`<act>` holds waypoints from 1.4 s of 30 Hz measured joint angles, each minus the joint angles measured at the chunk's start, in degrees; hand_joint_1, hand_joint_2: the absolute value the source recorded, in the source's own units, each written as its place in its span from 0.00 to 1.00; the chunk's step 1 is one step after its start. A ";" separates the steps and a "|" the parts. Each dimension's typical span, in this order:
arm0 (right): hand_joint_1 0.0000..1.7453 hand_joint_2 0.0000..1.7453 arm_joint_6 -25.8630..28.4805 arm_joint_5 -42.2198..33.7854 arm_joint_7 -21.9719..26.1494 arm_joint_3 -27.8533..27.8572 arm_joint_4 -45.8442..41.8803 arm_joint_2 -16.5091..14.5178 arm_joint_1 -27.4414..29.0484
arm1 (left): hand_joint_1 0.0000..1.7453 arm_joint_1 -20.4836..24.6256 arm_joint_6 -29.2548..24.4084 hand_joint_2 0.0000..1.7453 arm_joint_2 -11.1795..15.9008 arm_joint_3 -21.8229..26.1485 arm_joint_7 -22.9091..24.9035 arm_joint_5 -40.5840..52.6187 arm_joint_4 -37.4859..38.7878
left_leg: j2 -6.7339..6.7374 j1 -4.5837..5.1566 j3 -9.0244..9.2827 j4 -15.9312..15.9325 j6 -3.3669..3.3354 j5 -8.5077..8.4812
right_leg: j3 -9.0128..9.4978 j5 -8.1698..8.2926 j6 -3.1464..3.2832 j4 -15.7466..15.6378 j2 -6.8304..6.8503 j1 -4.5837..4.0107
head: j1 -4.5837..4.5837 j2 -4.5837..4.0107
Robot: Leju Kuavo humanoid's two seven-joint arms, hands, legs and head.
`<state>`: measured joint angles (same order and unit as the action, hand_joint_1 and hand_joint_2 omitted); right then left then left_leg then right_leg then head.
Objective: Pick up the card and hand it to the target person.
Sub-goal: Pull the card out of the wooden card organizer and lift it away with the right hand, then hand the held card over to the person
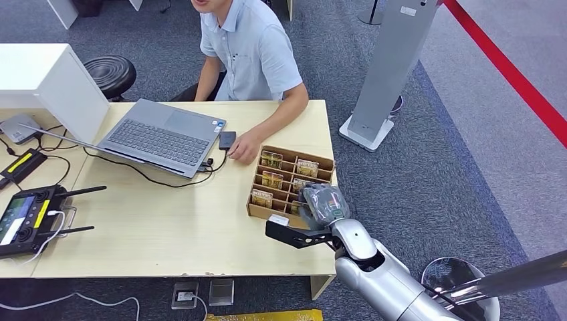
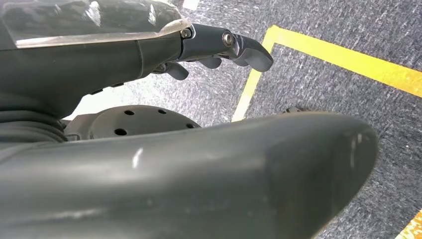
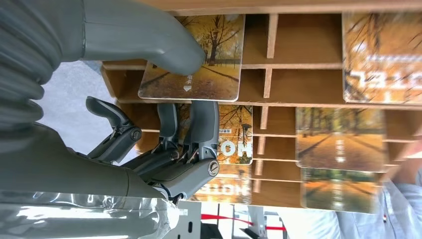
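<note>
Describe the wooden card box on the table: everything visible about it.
The card box is a shallow tray of light brown wood, split by thin dividers into rows of slots. Several slots hold cards printed with autumn trees. It sits on the table near its right edge. The right hand reaches into it, thumb on one card.

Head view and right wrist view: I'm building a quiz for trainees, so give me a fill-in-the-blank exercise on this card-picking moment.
1. The cards stand in a compartmented wooden ____ at the table corner.
2. The robot's ____ hand reaches into the wooden box.
3. In the right wrist view its thumb presses on a card showing autumn ____.
4. The seated person's hand rests beside an open ____.

Missing words: box; right; trees; laptop
</note>
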<state>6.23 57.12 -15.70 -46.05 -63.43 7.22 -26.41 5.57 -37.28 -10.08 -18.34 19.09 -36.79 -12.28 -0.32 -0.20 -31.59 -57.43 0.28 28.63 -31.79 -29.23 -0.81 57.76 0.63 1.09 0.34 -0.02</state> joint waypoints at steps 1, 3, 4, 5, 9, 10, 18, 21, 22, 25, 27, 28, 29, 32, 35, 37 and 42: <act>1.00 1.00 0.31 -0.22 0.55 0.01 -0.02 0.03 0.04 | 0.00 -0.01 0.13 0.00 0.09 0.00 -0.10 -0.15 0.00 | 0.00 0.00 -0.01 0.00 0.00 0.00 | -0.01 0.00 0.00 0.00 0.00 0.00 | -0.01 0.00; 1.00 1.00 0.64 -0.75 1.52 0.02 -0.16 0.09 0.06 | 0.00 -0.01 0.32 0.00 0.27 0.00 -0.32 -0.41 0.00 | 0.00 0.00 -0.03 0.00 0.00 0.00 | -0.03 0.00 0.00 0.00 0.00 0.00 | -0.02 0.00; 1.00 1.00 0.69 -1.05 1.96 0.02 -0.33 0.11 0.08 | 0.00 -0.01 0.40 0.00 0.37 0.00 -0.49 -0.56 0.00 | 0.00 0.00 -0.04 0.00 0.00 0.00 | -0.04 0.00 0.00 0.00 0.00 0.00 | -0.01 0.00; 1.00 1.00 0.71 -1.34 2.40 0.03 -0.58 0.15 0.11 | 0.00 -0.02 0.51 0.00 0.46 0.00 -0.70 -0.71 0.00 | 0.00 0.00 -0.05 0.00 0.00 0.00 | -0.04 0.00 0.00 0.00 0.00 0.00 | -0.01 0.00; 1.00 1.00 0.85 -2.14 4.12 0.07 -2.13 0.34 0.27 | 0.00 -0.05 1.17 0.00 0.86 0.00 -1.51 -1.35 0.00 | 0.00 0.00 -0.07 0.00 0.00 0.00 | -0.06 0.00 0.00 0.00 0.00 0.00 | 0.01 0.00; 1.00 1.00 0.89 -2.20 4.40 0.07 -2.55 0.36 0.28 | 0.00 -0.04 1.39 0.00 0.96 0.00 -1.66 -1.50 0.00 | 0.00 0.00 -0.07 0.00 0.00 0.00 | -0.06 0.00 0.00 0.00 0.00 0.00 | 0.00 0.00; 1.00 1.00 1.36 -2.15 5.37 0.06 -4.02 0.39 0.31 | 0.00 -0.10 3.04 0.00 2.05 0.00 -2.57 -2.39 0.00 | 0.01 0.00 -0.05 0.00 0.00 0.00 | -0.04 0.00 0.00 0.00 -0.01 0.00 | 0.03 0.00; 1.00 1.00 1.85 -2.07 5.66 0.05 -4.32 0.37 0.29 | 0.00 -0.10 3.18 0.00 2.38 0.00 -2.24 -2.62 0.00 | 0.01 0.00 -0.06 0.00 0.00 0.00 | -0.04 0.00 0.00 0.01 -0.01 0.00 | 0.02 0.00; 1.00 1.00 2.03 -2.06 5.76 0.05 -4.50 0.34 0.27 | 0.00 -0.09 3.11 0.00 2.44 0.00 -2.04 -2.67 0.00 | 0.01 0.00 -0.06 0.00 0.00 0.00 | -0.04 0.00 0.00 0.01 -0.01 0.00 | 0.02 0.00; 1.00 1.00 2.59 -2.05 6.15 0.08 -5.39 0.30 0.08 | 0.00 -0.09 2.28 0.00 2.49 -0.02 -1.35 -2.70 0.00 | 0.01 0.00 -0.06 0.00 0.00 0.00 | -0.05 0.00 0.00 0.01 -0.01 0.00 | 0.01 0.00; 1.00 1.00 3.15 -2.09 6.37 0.28 -6.42 0.30 -0.21 | 0.00 -0.09 1.62 0.00 2.43 -0.03 -0.94 -2.69 -0.01 | 0.01 0.00 -0.06 0.00 0.00 0.00 | -0.05 0.00 0.00 0.01 -0.01 0.00 | 0.00 0.00; 1.00 1.00 3.59 -2.19 6.46 0.52 -7.13 0.30 -0.41 | 0.00 -0.09 1.38 0.00 2.38 -0.03 -0.80 -2.71 -0.01 | 0.01 0.00 -0.06 0.00 0.00 0.00 | -0.05 0.00 0.00 0.01 -0.01 0.00 | -0.01 0.00; 1.00 1.00 4.07 -2.33 6.56 0.86 -7.97 0.30 -0.70 | 0.00 -0.10 1.18 0.00 2.31 -0.04 -0.67 -2.73 -0.02 | 0.01 0.00 -0.06 0.00 0.00 0.00 | -0.05 0.00 0.00 0.01 -0.01 0.00 | -0.01 0.00; 1.00 1.00 4.91 -2.62 6.77 2.10 -10.85 0.32 -1.88 | 0.00 -0.11 0.77 0.00 2.07 -0.10 -0.33 -2.79 -0.02 | 0.01 0.00 -0.04 0.00 0.00 0.00 | -0.04 0.00 0.00 0.01 -0.01 0.00 | 0.02 0.00; 1.00 1.00 5.34 -2.35 6.95 3.58 -14.02 0.32 -2.78 | 0.00 -0.12 0.47 0.00 1.88 -0.33 0.03 -2.80 -0.02 | 0.01 0.00 -0.03 0.00 0.00 0.00 | -0.04 0.00 0.00 0.01 -0.01 0.00 | 0.03 0.00; 1.00 1.00 5.70 -2.08 7.17 4.47 -15.71 0.32 -3.27 | 0.00 -0.13 0.39 0.00 1.77 -0.51 0.07 -2.87 -0.02 | 0.01 0.00 -0.04 0.00 0.00 0.00 | -0.03 0.00 0.00 0.01 -0.01 0.00 | 0.02 0.00; 1.00 1.00 6.84 -1.90 7.53 6.15 -17.47 0.00 -5.13 | 0.00 -0.11 0.83 0.00 1.67 -0.90 0.15 -3.29 -0.07 | 0.01 0.00 -0.05 0.00 0.00 0.00 | -0.03 0.00 0.00 0.01 -0.01 0.00 | 0.01 0.00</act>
<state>13.08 55.23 -8.16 -39.90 -80.90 7.22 -31.54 5.46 -36.44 -8.41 -19.23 19.23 -40.09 -12.35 -0.31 -0.21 -31.64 -57.43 0.29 28.62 -31.82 -29.23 -0.81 57.77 0.62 1.08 0.36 -0.02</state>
